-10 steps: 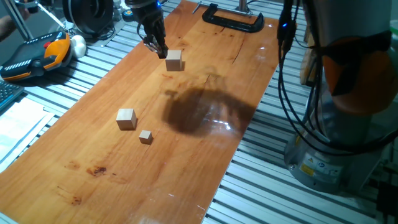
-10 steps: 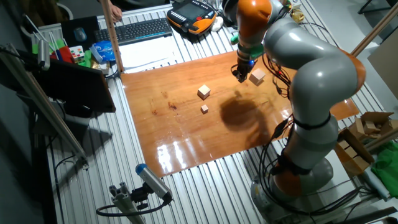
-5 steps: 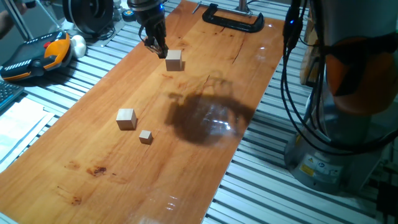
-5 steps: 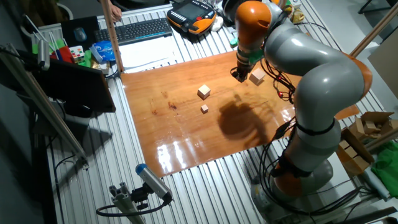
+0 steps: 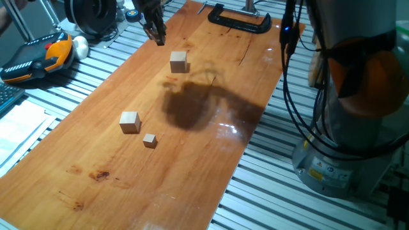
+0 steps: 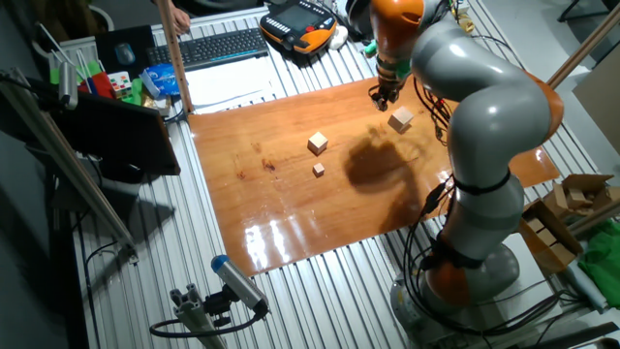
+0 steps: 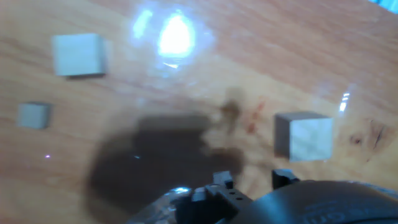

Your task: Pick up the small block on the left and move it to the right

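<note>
Sitting flat on the board (image 5: 211,160), the block (image 5: 178,61) rests on its own, square to no edge in particular, touching nothing. It is a cube, so you have no long axis to worry about; any pair of opposite faces will serve, though the hand view shows its faces slightly skewed to the picture's frame, so you may need a small turn of the wrist.

What matters to you is this: the gripper (image 5: 155,30) is above the block and off to one side, near the board's edge, not over the cube. In one fixed view it lies up and to the left of the block; in the other fixed view the gripper (image 6: 384,95) again sits up-left of the block (image 6: 401,120), and apart from it. In the hand view the block (image 7: 305,137) appears right of centre, just beyond the fingertips, so it is offset from the line between them.

Nothing is held. The fingers stand apart, partly open.

My judgement: you must bring the gripper sideways over the block before descending.

Farther off, the smaller cube (image 5: 130,121) and the tiny cube (image 5: 149,140) lie well apart from the block, and a clamp (image 5: 239,19) sits at the far end.
</note>
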Controlling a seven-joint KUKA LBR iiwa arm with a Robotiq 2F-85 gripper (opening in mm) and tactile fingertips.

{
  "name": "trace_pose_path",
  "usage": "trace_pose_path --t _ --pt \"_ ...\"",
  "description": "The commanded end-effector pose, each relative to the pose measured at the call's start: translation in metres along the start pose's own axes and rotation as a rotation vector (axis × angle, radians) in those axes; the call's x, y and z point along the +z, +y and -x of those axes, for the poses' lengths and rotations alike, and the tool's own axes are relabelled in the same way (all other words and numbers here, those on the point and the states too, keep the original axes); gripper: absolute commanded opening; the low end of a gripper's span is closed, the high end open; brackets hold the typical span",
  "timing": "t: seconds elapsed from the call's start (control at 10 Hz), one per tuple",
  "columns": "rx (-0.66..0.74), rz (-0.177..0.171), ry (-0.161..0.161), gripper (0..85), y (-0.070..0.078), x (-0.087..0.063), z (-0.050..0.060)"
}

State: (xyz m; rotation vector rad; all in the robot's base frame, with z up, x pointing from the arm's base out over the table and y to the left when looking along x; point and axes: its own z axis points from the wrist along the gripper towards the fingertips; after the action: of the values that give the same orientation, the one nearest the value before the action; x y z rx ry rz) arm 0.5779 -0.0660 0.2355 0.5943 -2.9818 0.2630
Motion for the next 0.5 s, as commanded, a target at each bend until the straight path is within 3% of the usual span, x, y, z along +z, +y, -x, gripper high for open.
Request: trace_pose_path --t 0.0,0.2,0.4 --pt "0.004 -0.001 -0.002 64.3 -0.006 0.004 0.003" --pt "-0.004 -0.002 -0.004 71.0 -0.027 0.021 0.012" --pt "0.005 0.029 -0.017 73.3 -0.042 0.043 0.019"
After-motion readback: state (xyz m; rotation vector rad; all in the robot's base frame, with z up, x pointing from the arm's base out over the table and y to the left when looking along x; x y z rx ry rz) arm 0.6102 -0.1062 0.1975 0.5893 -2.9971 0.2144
